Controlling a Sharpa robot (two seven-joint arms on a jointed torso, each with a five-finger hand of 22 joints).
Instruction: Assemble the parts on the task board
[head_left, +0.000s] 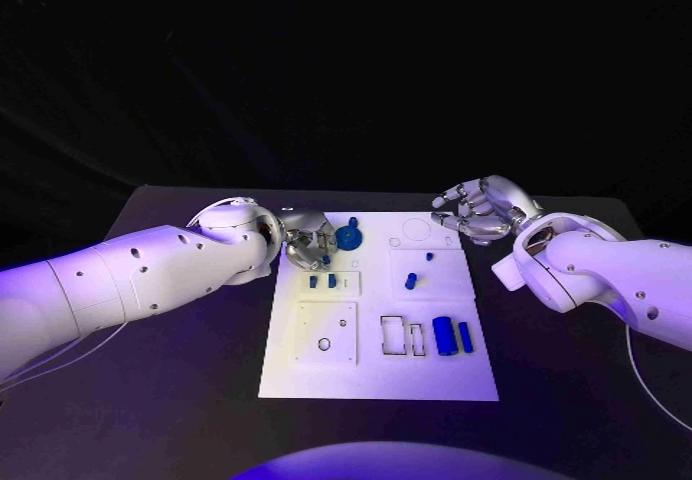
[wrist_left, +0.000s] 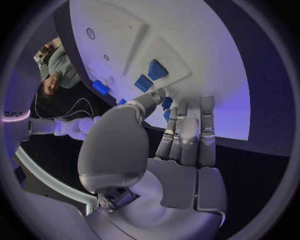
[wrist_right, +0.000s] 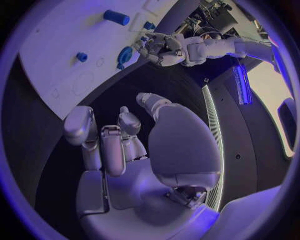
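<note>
Silver left hand (head_left: 306, 243) | fingertips seemingly hide a blue part (head_left: 348, 237)

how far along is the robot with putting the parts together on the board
Early on, apparently. Some blue parts already stand in the white plates; others lie scattered on the task board, including a round piece and a cylinder. The left hand hovers at the round piece; whether it grips is unclear. The right hand holds nothing. Outlined slots look unfilled.
</note>
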